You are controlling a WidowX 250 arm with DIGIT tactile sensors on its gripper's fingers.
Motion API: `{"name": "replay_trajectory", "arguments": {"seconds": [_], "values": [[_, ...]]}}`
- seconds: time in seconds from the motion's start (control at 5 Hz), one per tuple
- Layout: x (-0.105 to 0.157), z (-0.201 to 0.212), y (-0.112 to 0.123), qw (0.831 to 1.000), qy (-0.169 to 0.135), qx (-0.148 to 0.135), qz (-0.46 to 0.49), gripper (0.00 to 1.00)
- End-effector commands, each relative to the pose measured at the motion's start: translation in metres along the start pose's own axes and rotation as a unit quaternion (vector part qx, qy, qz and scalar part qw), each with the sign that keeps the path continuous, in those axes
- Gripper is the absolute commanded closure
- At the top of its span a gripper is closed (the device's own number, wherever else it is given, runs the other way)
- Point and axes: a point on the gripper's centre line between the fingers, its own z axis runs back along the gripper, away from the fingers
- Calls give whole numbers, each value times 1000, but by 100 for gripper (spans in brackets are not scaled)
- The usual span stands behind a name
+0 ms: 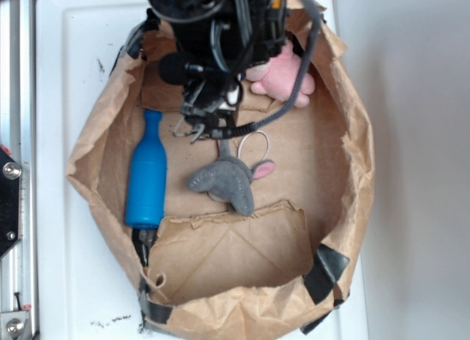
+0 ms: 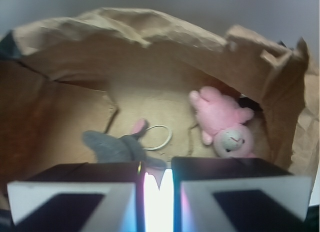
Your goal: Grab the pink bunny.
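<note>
Pink bunny [image 2: 223,123]: lies on the floor of the paper bag, close to the bag's wall, in the wrist view to the right of centre; its head with the pale muzzle points toward the camera, limbs spread away from it. In the exterior view it [image 1: 283,77] shows only in part, behind the arm's cable.
Claw [image 2: 158,184]: the two fingers stand close together with only a thin bright gap between them and nothing held; it is above the bag floor, apart from the bunny.
Grey plush animal [image 1: 226,178]: lies near the middle of the bag, one pink inner ear turned up, a white ring [image 1: 253,144] just beside its head.
Blue bottle [image 1: 147,174]: lies on its side along the bag's left wall in the exterior view, neck pointing up the picture.
Paper bag [image 1: 352,178]: brown, crumpled, rim rolled open, rests on the white tabletop [image 1: 73,53].
</note>
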Motion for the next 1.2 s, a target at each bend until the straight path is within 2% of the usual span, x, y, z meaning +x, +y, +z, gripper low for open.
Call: {"name": "replay_trajectory", "arguments": {"seconds": [0.0,0.2,0.4,1.0], "values": [[5,-11,16,997,-28,77,14,0],[10,-31,18,995,-34,90,9,0],[14,-49,17,990,-46,132,-1,0],[27,-82,24,990,-55,119,-50,0]]}}
